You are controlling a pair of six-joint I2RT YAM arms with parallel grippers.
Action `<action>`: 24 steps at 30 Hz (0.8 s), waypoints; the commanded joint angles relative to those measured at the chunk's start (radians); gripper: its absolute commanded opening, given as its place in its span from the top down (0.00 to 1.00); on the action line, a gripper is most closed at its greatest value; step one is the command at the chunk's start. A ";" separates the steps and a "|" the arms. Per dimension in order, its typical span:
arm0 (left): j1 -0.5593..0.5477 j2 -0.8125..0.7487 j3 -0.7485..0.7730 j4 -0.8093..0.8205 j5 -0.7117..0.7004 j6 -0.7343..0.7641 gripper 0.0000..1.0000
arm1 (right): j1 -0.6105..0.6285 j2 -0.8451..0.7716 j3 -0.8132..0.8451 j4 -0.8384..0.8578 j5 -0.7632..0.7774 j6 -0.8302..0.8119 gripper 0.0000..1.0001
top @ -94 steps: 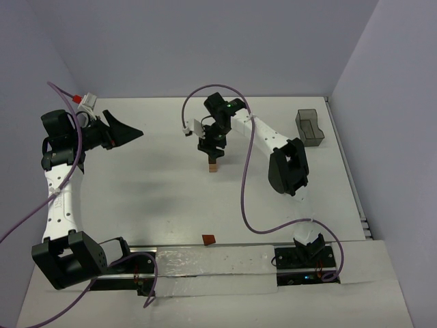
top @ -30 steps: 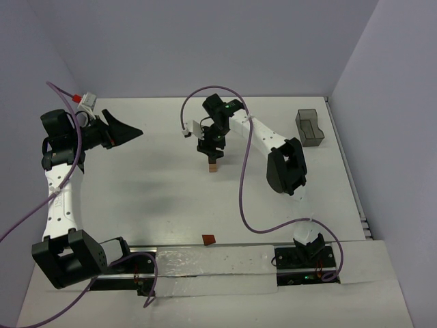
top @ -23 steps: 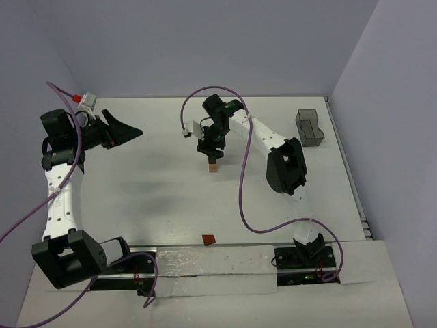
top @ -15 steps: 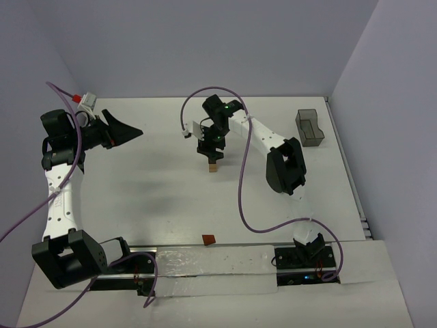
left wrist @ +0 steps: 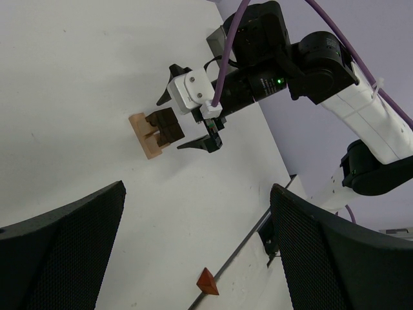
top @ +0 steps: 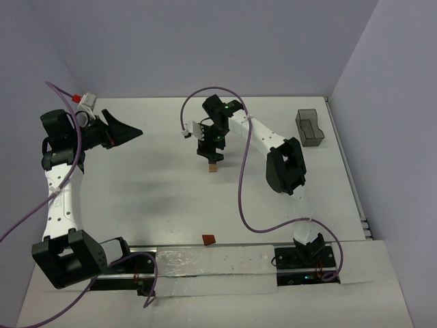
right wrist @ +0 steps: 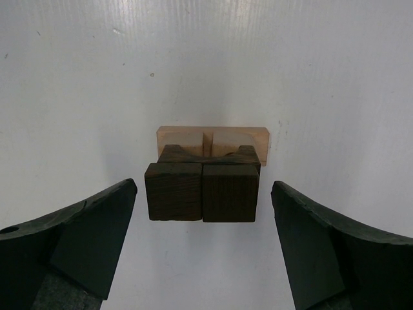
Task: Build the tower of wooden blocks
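Note:
The wood block tower [top: 214, 165] stands mid-table: light tan blocks at the base, dark brown blocks stacked on them [right wrist: 202, 190]. It also shows in the left wrist view [left wrist: 157, 132]. My right gripper [top: 212, 154] hangs right above it, open, a finger on each side of the dark top blocks, not touching [right wrist: 203, 213]. A small reddish-brown wedge block [top: 208, 239] lies near the front rail, also in the left wrist view [left wrist: 207, 282]. My left gripper [top: 126, 130] is open and empty, raised at the far left.
A grey translucent bin [top: 310, 127] stands at the back right by the wall. A metal rail [top: 218, 260] runs along the near edge between the arm bases. Walls close the left, back and right.
The right gripper has edged very slightly over the tower since the earliest frame; the blocks and the left arm have not moved.

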 commanded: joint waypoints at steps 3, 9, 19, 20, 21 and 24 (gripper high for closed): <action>0.012 -0.008 -0.001 0.037 0.031 0.004 0.01 | 0.009 0.005 0.020 0.012 -0.007 -0.008 0.05; 0.012 -0.011 -0.003 0.036 0.033 0.004 0.01 | 0.009 0.013 0.024 0.012 -0.005 -0.011 0.03; 0.017 -0.013 -0.007 0.037 0.035 0.004 0.01 | 0.009 0.019 0.024 0.011 -0.012 -0.015 0.01; 0.017 -0.013 -0.007 0.037 0.036 0.004 0.01 | 0.009 0.021 0.025 0.010 -0.013 -0.015 0.01; 0.016 -0.013 -0.007 0.037 0.036 0.004 0.01 | 0.009 0.022 0.026 0.009 -0.014 -0.016 0.01; 0.015 -0.013 -0.009 0.039 0.034 0.003 0.01 | 0.007 0.024 0.028 0.007 -0.017 -0.018 0.02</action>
